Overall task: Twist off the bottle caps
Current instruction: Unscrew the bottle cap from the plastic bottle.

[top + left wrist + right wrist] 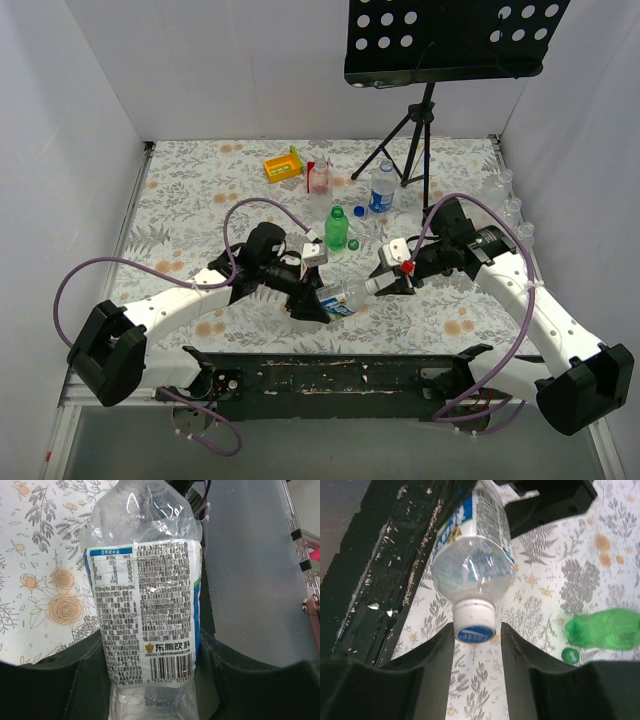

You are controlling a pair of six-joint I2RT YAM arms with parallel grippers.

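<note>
Right wrist view.

A: We see the white cap (474, 617), its blue top facing us, on the neck of the clear bottle (470, 555). Which way does the bottle run?

B: Its long axis points straight away from our right gripper (476, 629), neck towards it and base towards the left arm. The cap sits between the right fingers, which stand apart. One side looks to touch, and a sliver of cloth shows on the other, so we judge it is not pinched.

A: And the body?

B: Our left gripper (150, 650) is clamped across the labelled middle, holding the bottle nearly level above the flowered table (180, 200), between the two arms. The right arm is nearer the cap, so the twist about that axis falls to it.
</note>
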